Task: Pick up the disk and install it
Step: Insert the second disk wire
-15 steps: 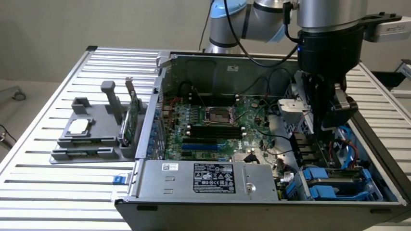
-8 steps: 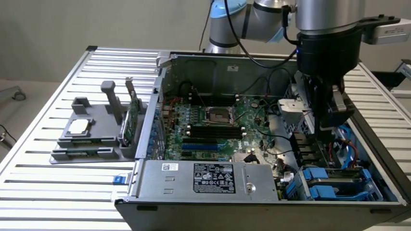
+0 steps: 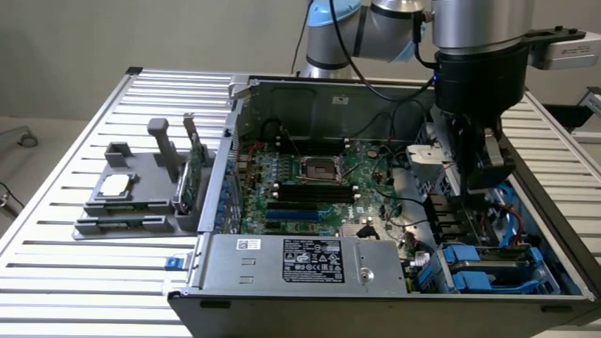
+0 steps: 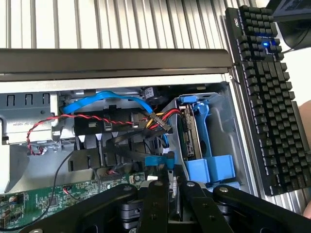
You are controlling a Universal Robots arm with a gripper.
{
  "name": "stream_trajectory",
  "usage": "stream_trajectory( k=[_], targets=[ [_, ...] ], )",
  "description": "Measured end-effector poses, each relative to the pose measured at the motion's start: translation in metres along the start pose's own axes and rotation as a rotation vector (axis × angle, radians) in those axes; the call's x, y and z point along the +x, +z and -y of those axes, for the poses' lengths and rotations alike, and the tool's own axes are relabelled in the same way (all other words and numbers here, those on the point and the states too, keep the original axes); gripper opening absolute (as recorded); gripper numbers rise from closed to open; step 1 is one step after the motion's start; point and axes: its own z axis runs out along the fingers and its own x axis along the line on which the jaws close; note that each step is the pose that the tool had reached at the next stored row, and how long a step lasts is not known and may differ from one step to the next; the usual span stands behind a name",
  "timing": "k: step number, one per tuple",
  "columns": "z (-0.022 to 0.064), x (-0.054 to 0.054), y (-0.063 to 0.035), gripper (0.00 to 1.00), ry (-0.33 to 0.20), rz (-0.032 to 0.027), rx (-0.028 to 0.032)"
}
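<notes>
Claw (image 4: pixel 170 194) lowered inside open computer case (image 3: pixel 310 282).
Nearly closed, pinching a blue tab; disk (image 4: pixel 190 133) seated in blue bay at one o'clock, apart.

Blue plastic frame (image 4: pixel 201 127), grey metal disk (image 4: pixel 190 138)

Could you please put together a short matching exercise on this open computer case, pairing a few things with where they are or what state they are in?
Things:
1. disk
2. hand
3. keyboard
4. motherboard

Places or states:
A. lying on the slatted table outside the case
B. on edge in the blue carrier inside the drive bay
C. flat on the case floor, green, with black slots
D. fingers nearly together, above the drive bay corner

Pairs: 1-B, 2-D, 3-A, 4-C
</notes>
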Motion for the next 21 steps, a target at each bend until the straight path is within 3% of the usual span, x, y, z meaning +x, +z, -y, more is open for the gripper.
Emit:
stream_trajectory(
  k=[8,13,17,19,21],
  targets=[
    [-0.0083,-0.003,0.0096,0.16,0.005,0.0019,0.0038],
    [-0.0116,-0.013,0.0177,0.16,0.000,0.0031,0.0191],
    [-0.0109,-0.017,0.0237,0.16,-0.001,0.0034,0.0243],
    [-0.0117,-0.019,0.0260,0.16,-0.002,0.0009,0.0294],
    [-0.0145,-0.021,0.0285,0.16,-0.003,-0.0030,0.0386]
  ],
)
